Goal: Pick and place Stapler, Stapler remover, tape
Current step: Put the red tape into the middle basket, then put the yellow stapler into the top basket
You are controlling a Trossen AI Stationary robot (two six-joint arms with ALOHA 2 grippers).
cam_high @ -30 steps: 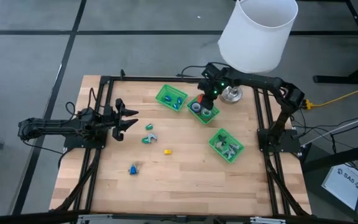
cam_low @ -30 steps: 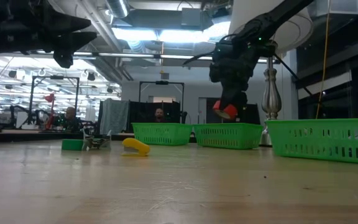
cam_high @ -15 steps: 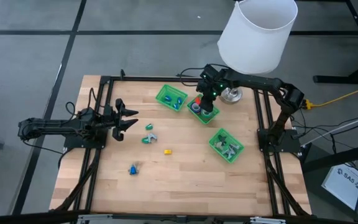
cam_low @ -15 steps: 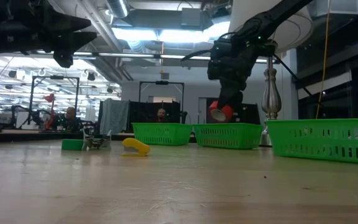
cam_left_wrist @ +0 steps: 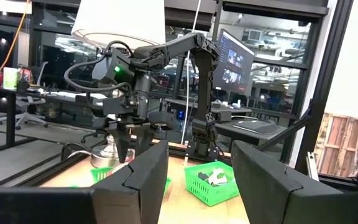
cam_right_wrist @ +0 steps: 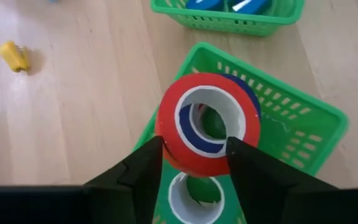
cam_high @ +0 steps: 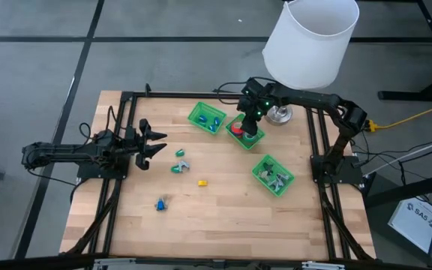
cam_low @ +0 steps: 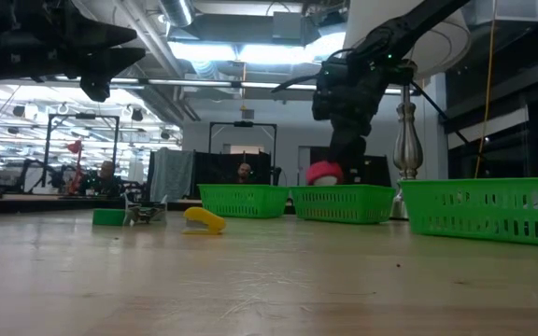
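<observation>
Hovering over the middle green tray (cam_high: 255, 140) near top centre: right gripper (cam_right_wrist: 194, 163), fingers parted, red tape roll (cam_right_wrist: 207, 122) lying loose between them atop other rolls. Waiting at left edge: left gripper (cam_high: 156, 145), standing open, holding nothing.

Two black jointed arms with looping cables; the right arm (cam_high: 306, 96) shows green lights.

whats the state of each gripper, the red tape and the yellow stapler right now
right gripper: open, above the middle tray
red tape: free of the fingers, tilted over that tray
left gripper: open, empty
yellow stapler: lying loose, not yet picked
</observation>
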